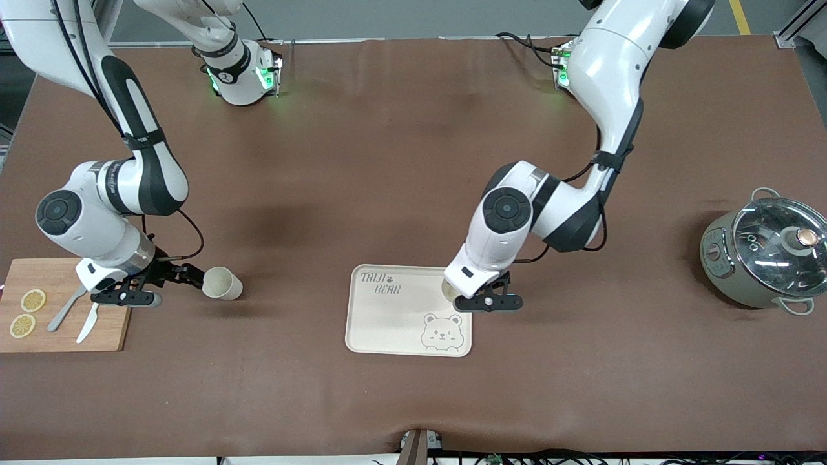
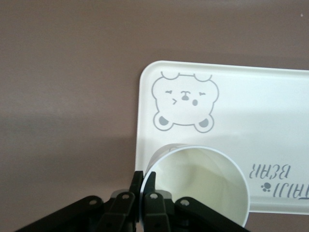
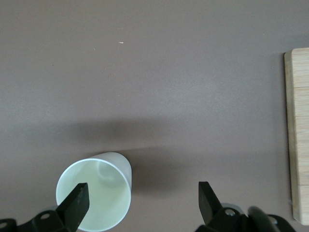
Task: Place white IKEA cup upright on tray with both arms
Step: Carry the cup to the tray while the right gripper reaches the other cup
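Observation:
A white cup [image 2: 198, 188] is held mouth-up over the edge of the cream bear tray [image 2: 231, 96]. My left gripper [image 2: 145, 179] is shut on its rim, one finger inside and one outside. In the front view this cup [image 1: 449, 290] is mostly hidden under the left wrist at the tray [image 1: 394, 316] and left gripper [image 1: 488, 301]. Whether its base touches the tray I cannot tell. A second white cup [image 1: 223, 283] stands on the bare table toward the right arm's end. My right gripper [image 3: 143, 191] is open, one fingertip [image 3: 77, 198] over that cup [image 3: 94, 193] and bare table between the fingers.
A wooden cutting board [image 1: 113, 329] with two lemon slices [image 1: 32, 300], a fork and a knife lies under the right arm [image 1: 97, 213]. Its edge [image 3: 297, 135] shows in the right wrist view. A grey pot with a glass lid [image 1: 772, 255] stands at the left arm's end.

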`<control>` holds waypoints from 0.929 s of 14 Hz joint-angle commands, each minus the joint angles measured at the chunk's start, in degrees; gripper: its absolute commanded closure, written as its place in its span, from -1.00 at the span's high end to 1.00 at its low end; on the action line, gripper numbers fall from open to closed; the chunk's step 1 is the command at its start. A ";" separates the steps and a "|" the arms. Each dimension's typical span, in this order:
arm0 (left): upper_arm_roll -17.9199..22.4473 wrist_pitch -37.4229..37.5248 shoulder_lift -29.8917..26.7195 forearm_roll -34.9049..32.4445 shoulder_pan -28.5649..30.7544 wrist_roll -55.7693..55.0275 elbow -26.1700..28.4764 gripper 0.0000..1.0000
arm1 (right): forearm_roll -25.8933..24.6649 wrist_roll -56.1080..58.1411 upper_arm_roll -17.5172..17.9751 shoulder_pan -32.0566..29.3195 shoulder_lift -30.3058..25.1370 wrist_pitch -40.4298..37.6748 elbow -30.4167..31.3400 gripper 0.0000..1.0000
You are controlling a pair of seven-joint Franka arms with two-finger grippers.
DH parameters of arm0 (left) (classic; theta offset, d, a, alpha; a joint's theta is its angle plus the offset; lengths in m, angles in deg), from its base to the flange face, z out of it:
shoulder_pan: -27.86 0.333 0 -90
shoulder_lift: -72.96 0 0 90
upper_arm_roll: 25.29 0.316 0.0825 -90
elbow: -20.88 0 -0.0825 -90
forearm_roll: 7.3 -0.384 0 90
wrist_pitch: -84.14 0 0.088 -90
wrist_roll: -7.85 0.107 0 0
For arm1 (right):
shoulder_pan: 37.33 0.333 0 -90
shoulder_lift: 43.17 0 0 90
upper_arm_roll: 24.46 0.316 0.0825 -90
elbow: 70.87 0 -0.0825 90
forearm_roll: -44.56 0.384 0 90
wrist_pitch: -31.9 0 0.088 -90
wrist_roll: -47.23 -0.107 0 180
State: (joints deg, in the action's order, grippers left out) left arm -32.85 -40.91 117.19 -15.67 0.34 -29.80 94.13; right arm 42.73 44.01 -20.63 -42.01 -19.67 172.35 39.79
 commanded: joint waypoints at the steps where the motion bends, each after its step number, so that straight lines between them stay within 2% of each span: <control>1: 0.97 -1.68 2.96 -0.68 -1.92 -3.39 -3.55 -1.00 | -0.72 -0.12 0.56 -0.68 1.37 1.14 -0.18 1.00; 3: 1.84 -2.04 6.29 -0.68 -3.85 -4.97 -6.36 -1.00 | -0.72 -0.03 0.56 -0.68 2.25 2.81 0.34 1.00; 5: 4.56 -5.10 9.72 -0.68 -7.27 -7.25 -7.51 -1.00 | -0.72 -0.03 0.56 -0.68 2.78 3.34 0.61 1.00; 7: 4.84 -6.87 12.19 -0.60 -8.25 -7.97 -8.65 -1.00 | -0.72 -0.03 0.56 -0.59 3.05 3.34 0.70 1.00; 13: 4.48 -6.79 12.20 0.98 -8.34 -8.15 -8.83 -1.00 | -0.72 -0.12 0.56 -0.50 3.75 6.06 3.42 1.00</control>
State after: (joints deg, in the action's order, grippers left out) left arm -28.95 -48.30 128.27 -15.51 -7.62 -37.28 87.55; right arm 42.73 44.01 -20.58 -42.00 -15.86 176.04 41.55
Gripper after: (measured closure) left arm 0.956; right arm 0.000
